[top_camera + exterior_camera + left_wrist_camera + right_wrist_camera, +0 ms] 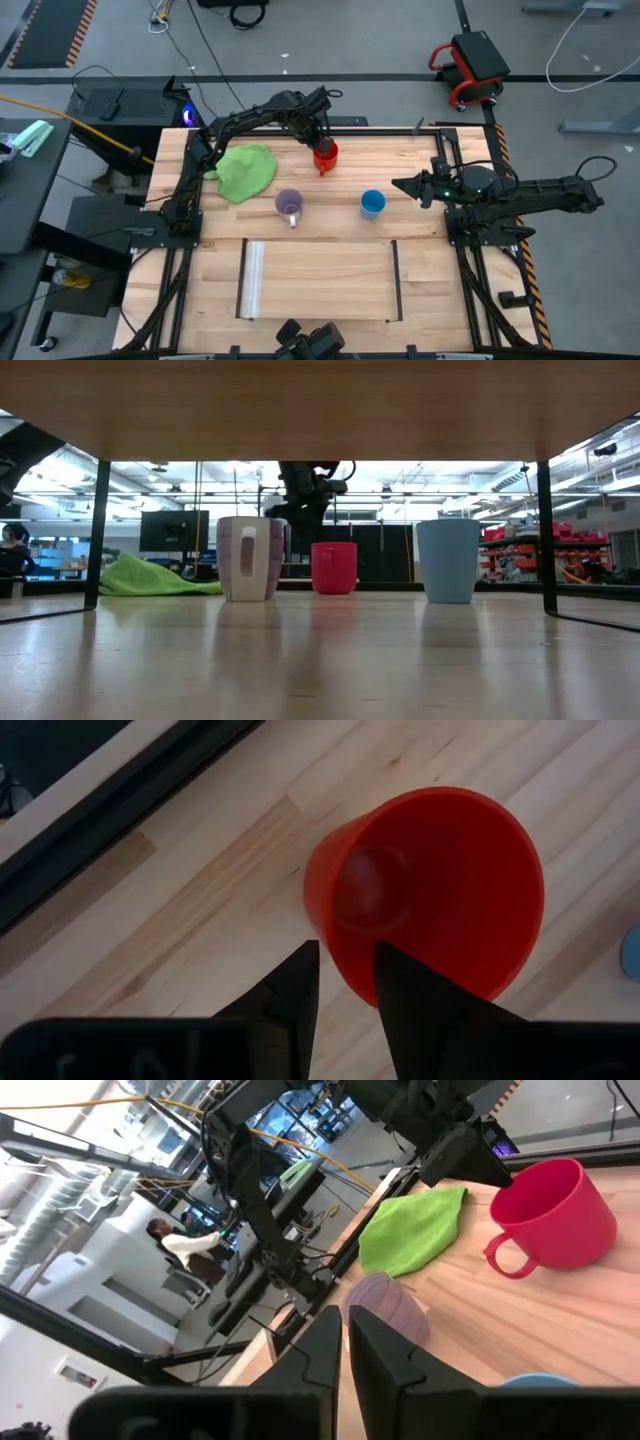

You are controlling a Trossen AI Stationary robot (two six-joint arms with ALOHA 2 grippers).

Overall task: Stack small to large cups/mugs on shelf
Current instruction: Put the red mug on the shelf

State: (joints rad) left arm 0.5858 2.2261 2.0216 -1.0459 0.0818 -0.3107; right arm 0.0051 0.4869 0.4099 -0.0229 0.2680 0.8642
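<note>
The red mug [326, 155] stands upright at the far middle of the table, its handle [508, 1258] pointing toward the near side. My left gripper [320, 143] is at its rim from above. The translucent purple mug [289, 204] and the blue mug [372, 203] stand upright side by side nearer the middle. The shelf [320, 280], a light-wood panel with a clear strip [254, 280] and a dark bar [397, 280], stands at the near middle. My right gripper [405, 185] waits shut beside the blue mug, toward the table's right. My left gripper [347, 955] is part open around the red mug's wall [343, 970] at its rim, on the side away from the handle. One finger [400, 985] is inside the mug and the other [295, 990] outside. The fingers come from above, slanting down. The mug's base rests on the table.
A green cloth [244, 170] lies on the table left of the red mug, under my left arm. In the low view the shelf's underside [320, 400] spans overhead on thin dark legs [97, 530]. A person [185, 1240] is in the room beyond the table.
</note>
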